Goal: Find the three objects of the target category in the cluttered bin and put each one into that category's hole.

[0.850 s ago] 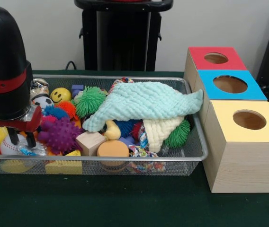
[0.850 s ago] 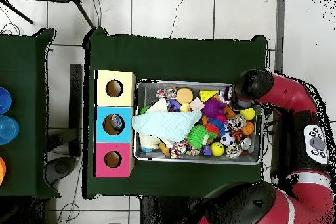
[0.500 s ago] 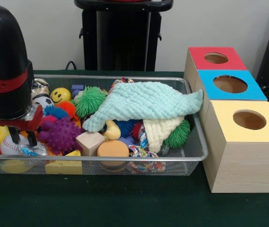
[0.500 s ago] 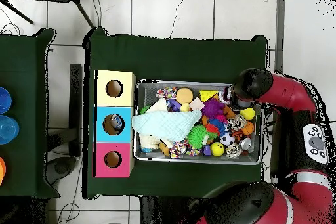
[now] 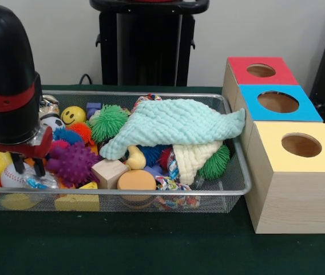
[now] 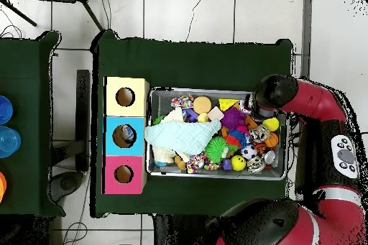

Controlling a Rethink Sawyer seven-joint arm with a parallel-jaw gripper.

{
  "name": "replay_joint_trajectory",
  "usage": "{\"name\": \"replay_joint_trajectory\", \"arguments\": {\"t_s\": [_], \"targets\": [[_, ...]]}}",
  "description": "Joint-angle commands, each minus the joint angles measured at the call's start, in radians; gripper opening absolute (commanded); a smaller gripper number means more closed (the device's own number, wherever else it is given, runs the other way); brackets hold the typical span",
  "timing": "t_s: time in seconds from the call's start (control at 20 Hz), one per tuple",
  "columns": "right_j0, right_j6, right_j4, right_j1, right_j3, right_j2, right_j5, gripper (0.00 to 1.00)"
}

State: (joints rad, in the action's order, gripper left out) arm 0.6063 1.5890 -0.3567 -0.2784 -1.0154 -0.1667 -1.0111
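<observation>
The silver wire-mesh bin [image 5: 231, 192] is full of toys. It also shows in the overhead view [image 6: 215, 90]. My gripper [image 5: 27, 166] hangs at the bin's left end. Its two fingers [image 5: 17, 164] are apart and reach down among the toys, just over a baseball [image 5: 8, 176] and next to a purple spiky ball [image 5: 74, 162]. In the overhead view my gripper [image 6: 251, 105] is at the bin's right end, by the far rim. A mint cloth [image 5: 174, 123] covers much of the pile on the side away from my gripper. Nothing shows held.
Three wooden boxes with holes stand right of the bin: red [image 5: 260, 70], blue [image 5: 278, 102], yellow [image 5: 300, 146]. In the bin lie a smiley ball [image 5: 72, 115], a green fuzzy ball [image 5: 109, 122], a wooden cube [image 5: 109, 172] and an orange disc [image 5: 136, 181].
The arm has shifted only very slightly. The gripper stays at the same spot over the baseball, and the toys have not moved.
</observation>
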Motion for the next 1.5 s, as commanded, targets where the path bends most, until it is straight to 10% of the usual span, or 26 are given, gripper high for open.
{"name": "replay_joint_trajectory", "arguments": {"t_s": [0.05, 1.5], "targets": [[-0.022, 0.036, 0.050, -0.054, 0.053, -0.070, 0.014, 0.00], [-0.041, 0.052, 0.069, -0.068, 0.080, -0.060, -0.056, 0.00]]}}
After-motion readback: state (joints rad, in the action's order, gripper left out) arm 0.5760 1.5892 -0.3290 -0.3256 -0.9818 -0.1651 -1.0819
